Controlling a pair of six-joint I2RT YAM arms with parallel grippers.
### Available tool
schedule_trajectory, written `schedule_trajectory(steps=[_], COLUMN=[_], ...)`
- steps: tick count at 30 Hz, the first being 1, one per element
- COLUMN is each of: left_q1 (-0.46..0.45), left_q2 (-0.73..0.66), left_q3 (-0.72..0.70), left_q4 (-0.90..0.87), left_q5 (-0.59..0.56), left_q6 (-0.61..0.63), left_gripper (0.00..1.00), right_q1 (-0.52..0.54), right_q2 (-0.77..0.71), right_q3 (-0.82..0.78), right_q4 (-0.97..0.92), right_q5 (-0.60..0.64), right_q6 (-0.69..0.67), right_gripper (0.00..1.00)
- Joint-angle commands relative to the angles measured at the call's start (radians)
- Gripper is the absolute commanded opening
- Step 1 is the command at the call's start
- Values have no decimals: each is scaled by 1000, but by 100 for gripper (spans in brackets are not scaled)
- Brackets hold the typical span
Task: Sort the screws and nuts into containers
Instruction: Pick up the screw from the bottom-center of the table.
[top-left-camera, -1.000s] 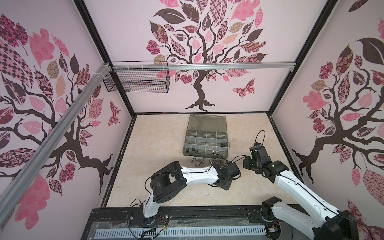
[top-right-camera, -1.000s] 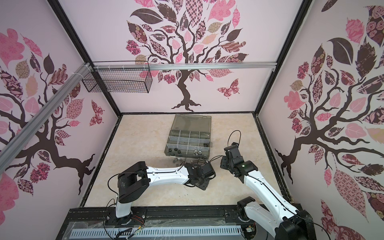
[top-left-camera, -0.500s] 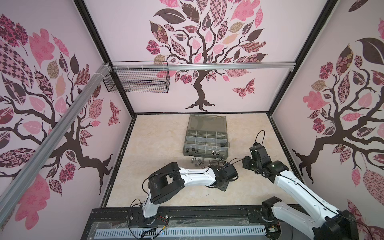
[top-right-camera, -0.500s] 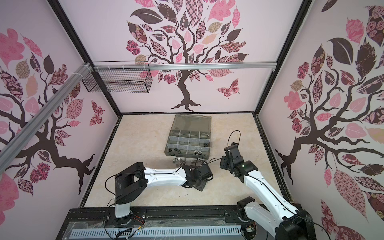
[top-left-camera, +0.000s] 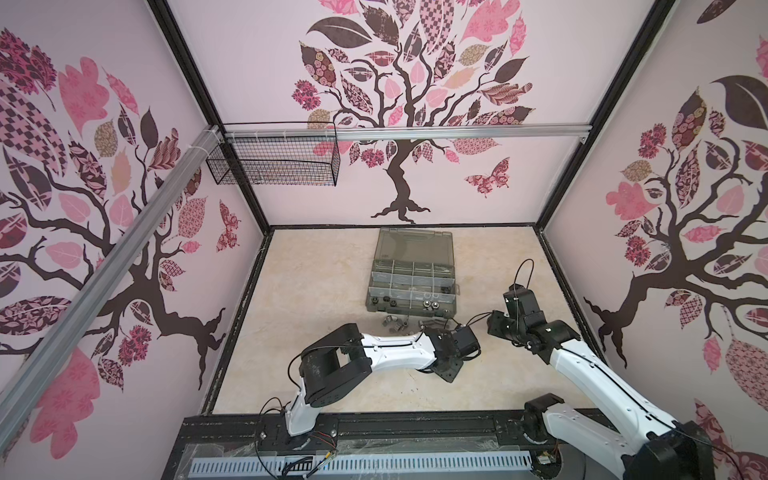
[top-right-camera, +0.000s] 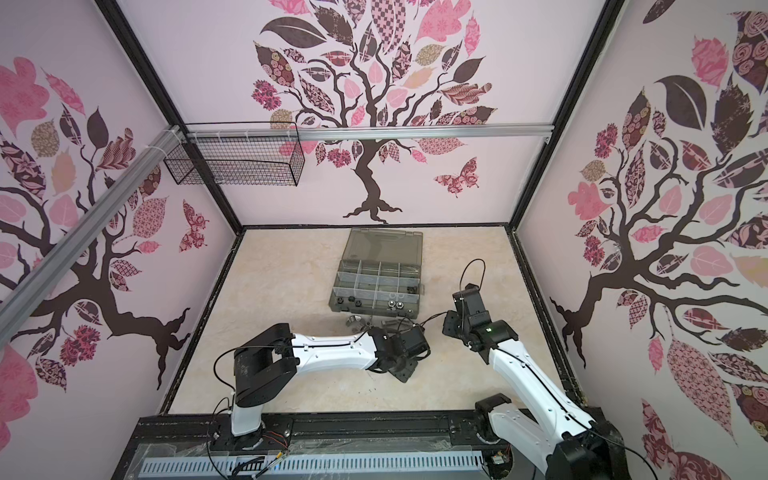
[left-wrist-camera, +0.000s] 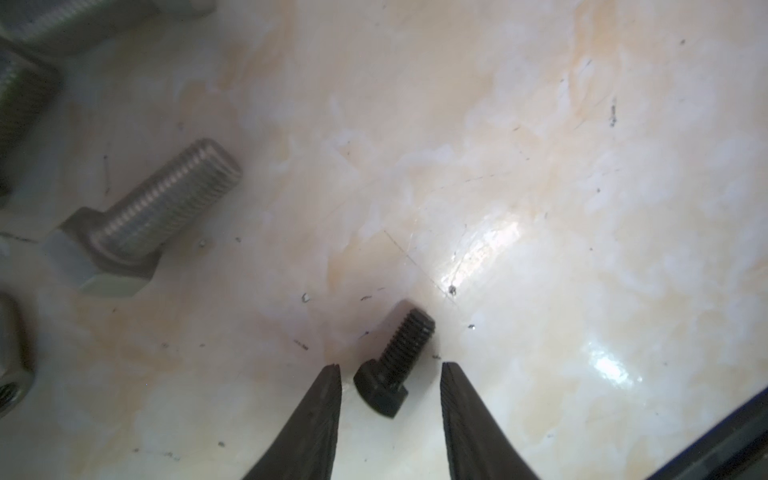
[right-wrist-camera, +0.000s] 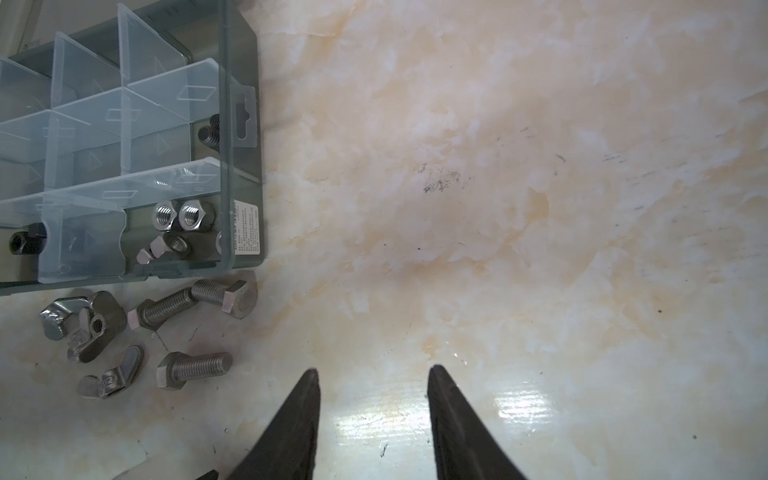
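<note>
Lower centre in both top views, the left claw (left-wrist-camera: 390, 366) stands apart astride a short black screw (left-wrist-camera: 397, 359) on the table (left-wrist-camera: 540, 166), untouched; head between fingertips (left-wrist-camera: 322, 415), shank pointing away. Right claw (right-wrist-camera: 374, 370) apart, empty.

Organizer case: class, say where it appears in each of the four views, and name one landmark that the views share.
Top view: organizer case at mid-table, lid open towards the back wall.
Top view: same spot.
Left wrist: not in it.
Right wrist: its corner, dividers showing.
Shared landmark: the silver bolts lying loose before the case's front wall.
</note>
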Motion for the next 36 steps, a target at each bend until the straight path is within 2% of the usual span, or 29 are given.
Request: schedule_trajectory(steps=[1,5,17,21,24,29,36], left_q1=[-2,5,36,70,100,171,309], left_q2=[42,27,-197,-280,-337,-370,-245], left_q3=[44,12,-256,-286,-257,-113,105], left_q4=[-3,8,29,27,15,-14,1], left_q5=[22,-3,-60,-42,-44,-51,0], left_q6=[49,29,-58,-78,-65,-4,46], left_gripper=[40,28,23,22,22,22,22], right_q1=[-8,-9,-10,-10,-10,-10,-10], right_q2=[1,0,6,5,5,8,1], right_q3=[29,36,36,34,31,33,40], right_q4=[-15,-21,-14,-10,-11,-11,-11], right_q5=[-7,-4,-11,-18,-20,-20,-25], right_q6=[-13,-16,-18,-16,-16,-19,-17], right_gripper=[46,46,45,45,45,45,44])
